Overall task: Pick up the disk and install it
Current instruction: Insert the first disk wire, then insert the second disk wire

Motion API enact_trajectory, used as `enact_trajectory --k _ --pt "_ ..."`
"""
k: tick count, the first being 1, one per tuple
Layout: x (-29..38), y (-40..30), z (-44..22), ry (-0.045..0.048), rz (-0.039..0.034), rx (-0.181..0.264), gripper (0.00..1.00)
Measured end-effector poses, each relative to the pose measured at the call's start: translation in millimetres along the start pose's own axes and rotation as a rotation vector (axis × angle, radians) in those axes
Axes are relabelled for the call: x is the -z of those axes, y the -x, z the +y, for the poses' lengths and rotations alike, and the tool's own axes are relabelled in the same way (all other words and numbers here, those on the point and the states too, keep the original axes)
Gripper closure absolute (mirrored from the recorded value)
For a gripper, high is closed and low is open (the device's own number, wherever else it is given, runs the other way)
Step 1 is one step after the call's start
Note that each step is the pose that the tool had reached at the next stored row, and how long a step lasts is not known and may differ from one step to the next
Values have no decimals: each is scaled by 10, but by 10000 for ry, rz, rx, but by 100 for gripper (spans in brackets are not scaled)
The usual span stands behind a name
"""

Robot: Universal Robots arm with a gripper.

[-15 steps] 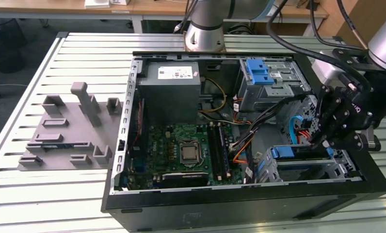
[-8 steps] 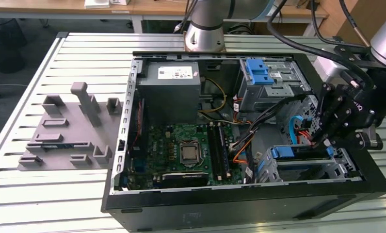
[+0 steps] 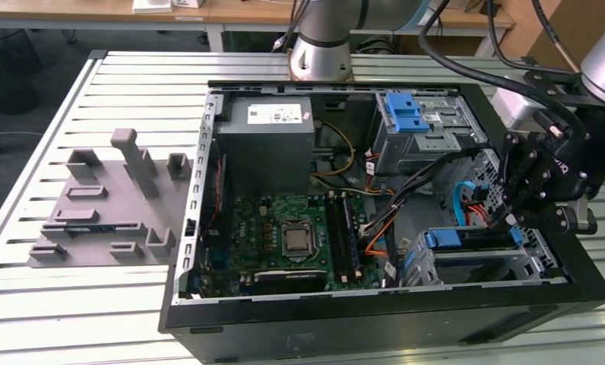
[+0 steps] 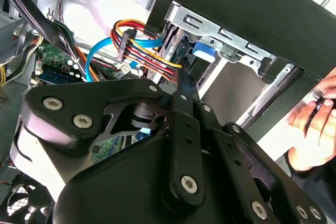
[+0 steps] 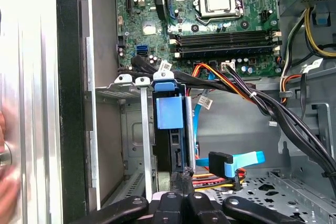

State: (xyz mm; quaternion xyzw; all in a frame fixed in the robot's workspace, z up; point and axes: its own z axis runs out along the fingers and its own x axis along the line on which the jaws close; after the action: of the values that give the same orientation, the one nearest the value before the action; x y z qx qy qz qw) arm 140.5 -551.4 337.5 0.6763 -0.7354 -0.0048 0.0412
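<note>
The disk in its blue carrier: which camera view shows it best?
The first wrist view: the disk stands on edge in its bay, blue carrier facing the camera, above the gripper. The exterior view shows its blue top; the second wrist view shows a blue sliver.

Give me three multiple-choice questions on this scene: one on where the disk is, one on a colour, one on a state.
1. Where is the disk? A) on a shelf B) in the drive cage C) in a drawer
2. Its carrier tab is: A) red B) blue C) yellow
3. The computer case is: A) open B) closed C) covered with cloth
Answers: 1 B, it stands between the cage's metal rails; 2 B, the tab shows blue in the first wrist view; 3 A, the motherboard lies exposed.
</note>
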Motion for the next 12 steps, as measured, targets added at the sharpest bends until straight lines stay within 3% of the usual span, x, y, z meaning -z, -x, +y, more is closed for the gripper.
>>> enact_trajectory --k 12 --pt "3 -1 8 0 1 0 89"
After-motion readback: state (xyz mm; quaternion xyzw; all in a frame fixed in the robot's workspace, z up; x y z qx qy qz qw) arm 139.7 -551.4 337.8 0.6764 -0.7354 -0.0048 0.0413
